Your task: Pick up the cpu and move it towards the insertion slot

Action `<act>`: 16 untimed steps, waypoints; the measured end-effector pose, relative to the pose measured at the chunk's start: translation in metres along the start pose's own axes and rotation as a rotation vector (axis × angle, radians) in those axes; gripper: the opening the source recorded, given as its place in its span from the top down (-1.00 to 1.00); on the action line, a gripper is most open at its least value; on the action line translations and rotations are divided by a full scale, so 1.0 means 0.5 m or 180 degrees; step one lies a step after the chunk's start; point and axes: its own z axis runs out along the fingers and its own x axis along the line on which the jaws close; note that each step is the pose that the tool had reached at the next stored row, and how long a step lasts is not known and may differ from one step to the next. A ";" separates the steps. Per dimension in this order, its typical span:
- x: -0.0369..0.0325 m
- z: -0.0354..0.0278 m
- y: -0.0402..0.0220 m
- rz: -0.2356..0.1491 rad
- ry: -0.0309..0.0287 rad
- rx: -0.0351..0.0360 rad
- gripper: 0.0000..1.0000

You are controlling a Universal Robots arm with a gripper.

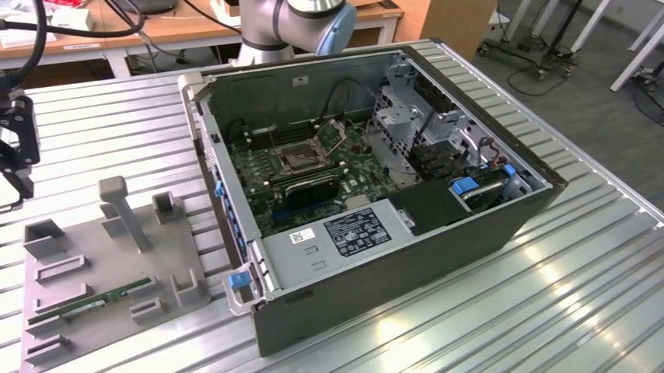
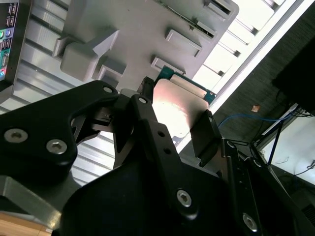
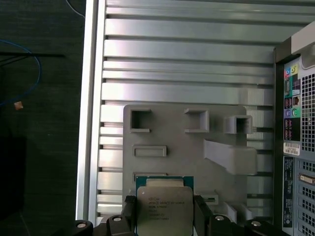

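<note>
Gripper (image 3: 165, 212): we see both fingers (image 3: 201, 214) clamped on opposite edges of the cpu (image 3: 165, 204) | cpu: held over the grey tray (image 3: 177, 135) by the tabletop (image 3: 197, 49) edge | insertion slot (image 1: 301, 155): inside the open computer case (image 1: 415, 256), well apart from it

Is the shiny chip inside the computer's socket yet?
No, the cpu is clamped in the gripper, above the grey tray.

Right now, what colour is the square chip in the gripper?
The cpu is silvery grey with a thin green edge, clearest in the first wrist view.
</note>
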 end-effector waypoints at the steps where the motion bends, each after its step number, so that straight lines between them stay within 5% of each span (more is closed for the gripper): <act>1: -0.002 0.000 0.000 0.0000 0.0000 0.0000 -0.09; 16: -0.050 0.000 -0.001 0.0000 0.0000 0.0000 -0.09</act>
